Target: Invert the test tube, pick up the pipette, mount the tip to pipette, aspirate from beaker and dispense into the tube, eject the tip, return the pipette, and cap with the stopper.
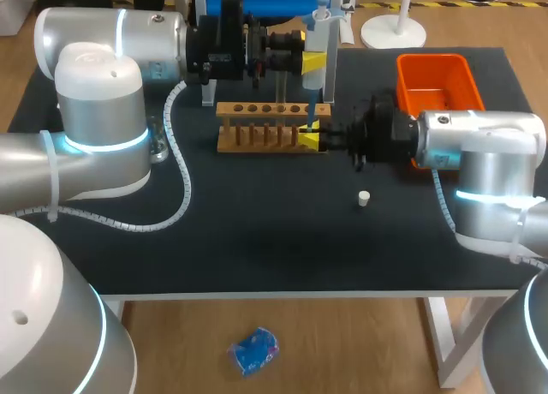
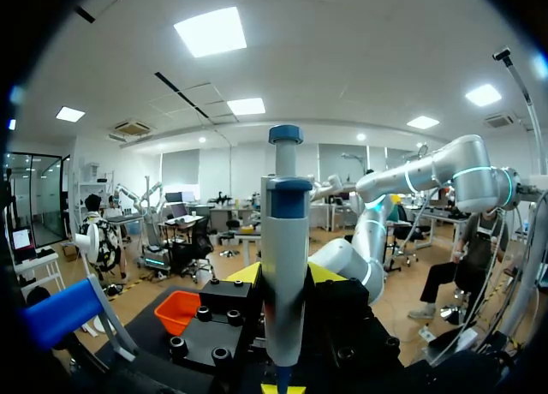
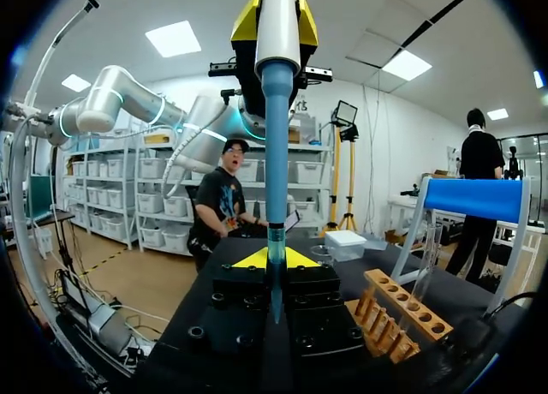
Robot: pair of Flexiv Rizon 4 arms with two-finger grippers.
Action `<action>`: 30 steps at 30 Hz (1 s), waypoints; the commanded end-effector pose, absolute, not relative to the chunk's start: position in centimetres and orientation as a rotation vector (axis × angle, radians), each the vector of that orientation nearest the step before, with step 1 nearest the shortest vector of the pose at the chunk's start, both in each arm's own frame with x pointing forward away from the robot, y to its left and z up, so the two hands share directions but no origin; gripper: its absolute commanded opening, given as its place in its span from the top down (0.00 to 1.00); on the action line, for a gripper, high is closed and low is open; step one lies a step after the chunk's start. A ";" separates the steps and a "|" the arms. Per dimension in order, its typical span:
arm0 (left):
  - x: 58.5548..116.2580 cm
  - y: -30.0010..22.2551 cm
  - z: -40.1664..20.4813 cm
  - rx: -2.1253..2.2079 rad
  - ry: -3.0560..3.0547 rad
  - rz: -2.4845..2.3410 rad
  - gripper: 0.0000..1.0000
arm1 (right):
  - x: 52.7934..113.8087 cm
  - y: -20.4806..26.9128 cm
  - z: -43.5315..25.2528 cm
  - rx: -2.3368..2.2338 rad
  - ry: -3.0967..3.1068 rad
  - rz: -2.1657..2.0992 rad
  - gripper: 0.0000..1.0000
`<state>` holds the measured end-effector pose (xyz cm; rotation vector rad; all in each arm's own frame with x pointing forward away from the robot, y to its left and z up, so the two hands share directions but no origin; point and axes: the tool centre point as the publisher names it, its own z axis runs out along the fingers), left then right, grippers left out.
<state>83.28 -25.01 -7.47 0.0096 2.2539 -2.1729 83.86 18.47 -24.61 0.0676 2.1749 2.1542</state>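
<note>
Table, near edge to far.
- One white stopper, alone, right of middle, upright on the bare top.
- One wooden rack at mid-table. The right gripper is at the rack's right end, fingers clamped on one pipette tip, held upright.
- One pipette stands vertical directly above, its blue lower end down in the pipette tip. The left gripper is closed around the pipette body.
- One orange bin at the far right corner.
</note>
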 end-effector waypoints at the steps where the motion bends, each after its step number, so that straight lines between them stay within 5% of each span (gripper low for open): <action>1: 83.3 -25.0 -8.4 0.009 2.254 -2.173 1.00 | 83.6 18.5 -23.6 0.080 2.167 2.149 1.00; 9: 83.3 -25.0 -8.4 0.009 2.254 -2.173 1.00 | 83.6 18.4 -23.7 0.084 2.186 2.163 1.00; 10: 83.3 -25.0 -8.4 0.009 2.254 -2.173 1.00 | 83.5 18.4 -23.8 0.074 2.202 2.151 0.93; 11: 83.3 -25.0 -8.4 0.009 2.254 -2.173 1.00 | 83.4 18.4 -23.9 0.067 2.219 2.128 0.52; 12: 83.3 -25.0 -8.4 0.009 2.254 -2.173 1.00 | 83.4 18.4 -24.0 0.074 2.221 2.136 0.00; 30: 83.3 -25.0 -8.4 0.009 2.254 -2.173 1.00 | 82.7 13.6 -24.6 -0.213 2.445 2.162 0.00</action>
